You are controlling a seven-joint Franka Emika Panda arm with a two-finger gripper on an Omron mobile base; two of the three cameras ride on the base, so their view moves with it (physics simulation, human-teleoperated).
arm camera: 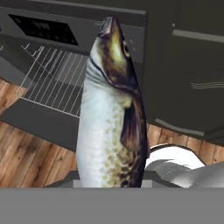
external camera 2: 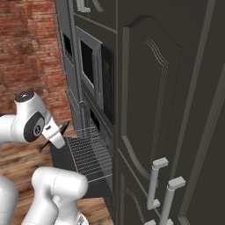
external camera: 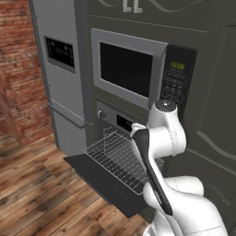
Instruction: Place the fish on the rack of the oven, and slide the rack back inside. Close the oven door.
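Pincer (arm camera: 111, 183) clenched around the fish (arm camera: 111, 113), above wood-plank floor (external camera: 32, 184), beside brick wall (external camera: 18, 69).

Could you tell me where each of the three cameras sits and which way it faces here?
Left base view: behind the arm's left, facing the oven, its open oven door and pulled-out rack; arm rises lower right.
Right base view: behind the arm's right, along the cabinet front; arm lower left.
Hand view: on the hand, along the held fish toward the rack.
All share rack and door.
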